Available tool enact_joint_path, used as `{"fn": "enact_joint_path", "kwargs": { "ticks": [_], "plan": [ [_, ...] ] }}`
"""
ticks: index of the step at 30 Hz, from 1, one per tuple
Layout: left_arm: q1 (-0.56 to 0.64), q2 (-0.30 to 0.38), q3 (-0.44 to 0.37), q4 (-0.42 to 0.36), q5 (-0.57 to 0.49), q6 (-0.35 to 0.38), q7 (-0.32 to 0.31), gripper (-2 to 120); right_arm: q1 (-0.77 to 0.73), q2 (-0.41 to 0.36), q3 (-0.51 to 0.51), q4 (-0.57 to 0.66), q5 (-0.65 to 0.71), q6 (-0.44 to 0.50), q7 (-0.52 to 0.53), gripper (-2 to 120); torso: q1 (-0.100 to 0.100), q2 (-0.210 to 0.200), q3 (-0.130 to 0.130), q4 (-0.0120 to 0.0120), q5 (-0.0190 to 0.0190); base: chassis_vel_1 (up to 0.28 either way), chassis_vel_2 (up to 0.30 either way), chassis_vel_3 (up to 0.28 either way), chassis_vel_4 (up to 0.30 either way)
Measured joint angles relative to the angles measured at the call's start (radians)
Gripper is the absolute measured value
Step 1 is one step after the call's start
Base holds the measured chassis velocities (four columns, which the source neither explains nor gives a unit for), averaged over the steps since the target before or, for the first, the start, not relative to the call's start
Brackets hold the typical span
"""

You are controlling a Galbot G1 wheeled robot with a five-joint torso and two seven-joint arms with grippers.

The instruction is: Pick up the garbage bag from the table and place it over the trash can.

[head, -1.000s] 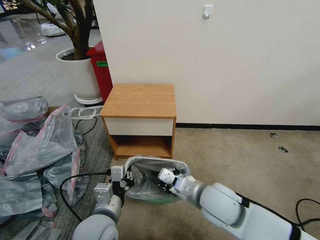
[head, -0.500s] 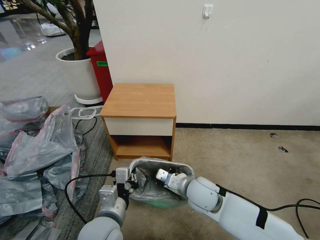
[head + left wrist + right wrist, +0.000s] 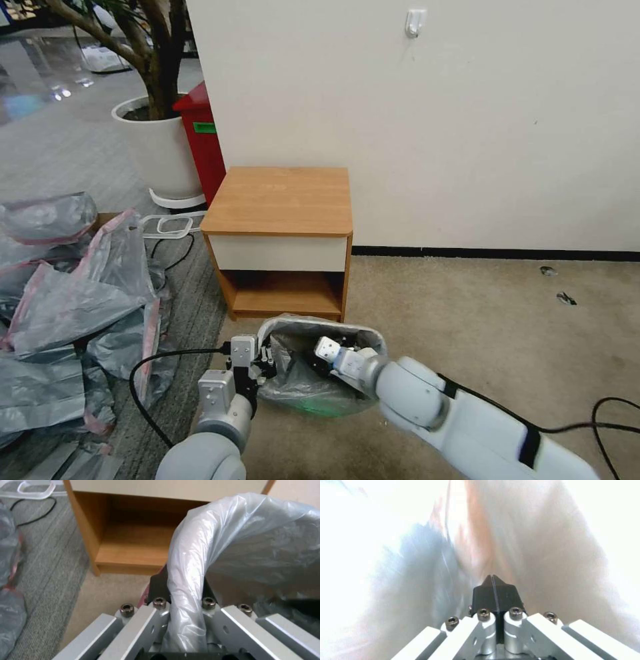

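Observation:
The garbage bag (image 3: 293, 383), grey and crinkly, hangs in and over the trash can (image 3: 363, 331), which stands on the carpet in front of the table (image 3: 277, 200). My left gripper (image 3: 267, 360) holds the can's left rim. In the left wrist view its black pads (image 3: 159, 585) sit on either side of the bag-covered rim (image 3: 190, 562), shut on it. My right gripper (image 3: 319, 357) reaches down inside the can. The right wrist view shows its dark fingertips (image 3: 491, 580) pressed together, with blurred bag plastic (image 3: 430, 555) all around.
A heap of similar grey-pink bags (image 3: 73, 300) lies on the floor at the left, with a black cable (image 3: 153, 353) running by my left arm. A white plant pot (image 3: 157, 150) and a red box (image 3: 200, 137) stand behind the table. Open carpet (image 3: 480, 313) lies to the right.
My right gripper has pushed deeper into the can and the right arm has swung in lower. The left gripper and the can's rim have shifted slightly right.

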Motion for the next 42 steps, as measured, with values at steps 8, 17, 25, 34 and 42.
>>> {"fn": "enact_joint_path", "kwargs": {
  "ticks": [8,17,25,34,42],
  "plan": [
    [-0.016,0.008,-0.031,-0.011,-0.238,0.083,-0.055,4,-0.17,0.013,0.249,0.191,0.17,0.127,0.106,0,0.0,0.0,0.0,0.0,0.0,0.0,0.0,0.0,0.0],
    [-0.02,0.035,-0.064,-0.004,-0.431,0.165,-0.065,3,-0.356,0.215,0.457,0.175,0.213,0.395,0.162,24,0.0,0.0,0.0,-0.0001,0.0002,0.0,0.0,0.0,0.0],
    [-0.023,0.049,-0.074,0.035,-0.49,0.201,-0.073,3,-0.53,0.389,0.572,0.107,0.267,0.556,0.146,57,0.0,0.0,0.0,-0.0001,-0.0002,0.0,0.0,0.0,0.0],
    [-0.025,0.065,-0.074,0.129,-0.435,0.204,-0.014,3,-0.527,0.413,0.572,0.063,0.275,0.584,0.118,90,0.0,0.0,0.0,0.0001,0.0,0.0,0.0,0.0,0.0],
    [-0.045,0.071,-0.066,0.153,-0.405,0.203,0.035,3,-0.526,0.423,0.554,0.038,0.255,0.598,0.103,100,0.0,0.0,0.0,0.0001,0.0001,0.0,0.0,0.0,0.0]
  ]
}}
